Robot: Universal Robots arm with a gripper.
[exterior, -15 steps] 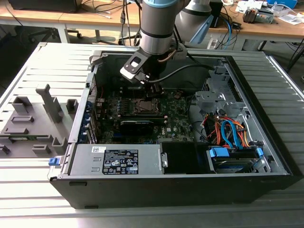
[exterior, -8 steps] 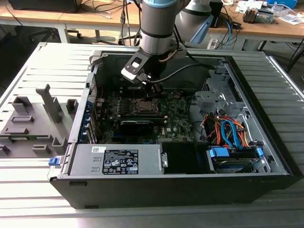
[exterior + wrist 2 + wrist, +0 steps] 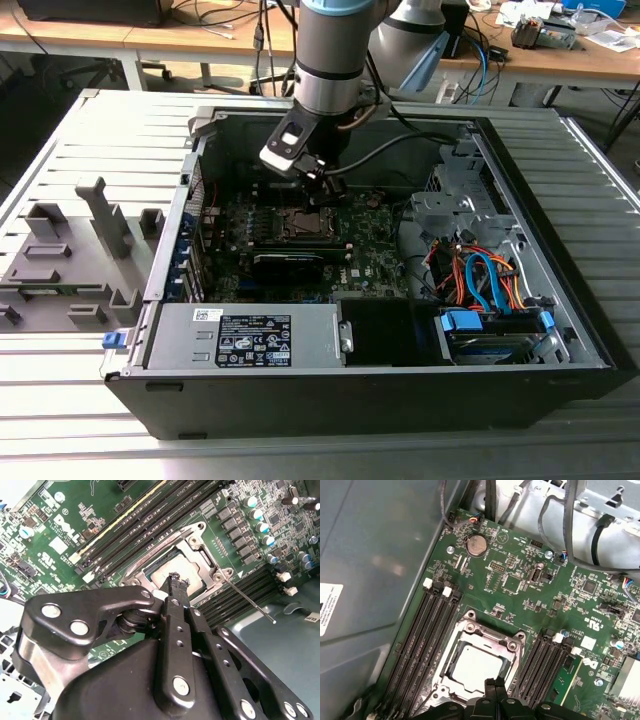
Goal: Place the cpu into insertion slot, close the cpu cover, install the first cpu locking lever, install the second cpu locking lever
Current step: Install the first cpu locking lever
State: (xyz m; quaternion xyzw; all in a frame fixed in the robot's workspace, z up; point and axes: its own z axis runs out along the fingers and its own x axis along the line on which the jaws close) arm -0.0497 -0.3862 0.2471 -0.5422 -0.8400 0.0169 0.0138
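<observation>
**Silver chip seated, claw pinched shut above it**

Pale metal shows through the window of the cpu cover (image 3: pixel 487 636), which appears to lie flat over the insertion slot (image 3: pixel 300 224) on the green motherboard (image 3: pixel 520 585). The cpu (image 3: pixel 472 667) sits square inside that slot, so the placing and the closing look done.

The gripper (image 3: pixel 176 580) hangs directly over the slot. Its two black fingers are pressed together with nothing between them, and the tips are poised at the chip's edge, on the slot's near side as the arm reaches in. From these views I cannot tell whether the tips touch the metal or hover just above it.

The relation that matters is the thin steel locking lever (image 3: pixel 247 598). It starts at a corner of the slot just beside the fingertips. Its long axis runs straight outward from that corner, across the black memory slots (image 3: pixel 240 592), and it ends well clear of the slot's rim. It looks raised and unlatched, so I judge the lever steps not yet done.
</observation>
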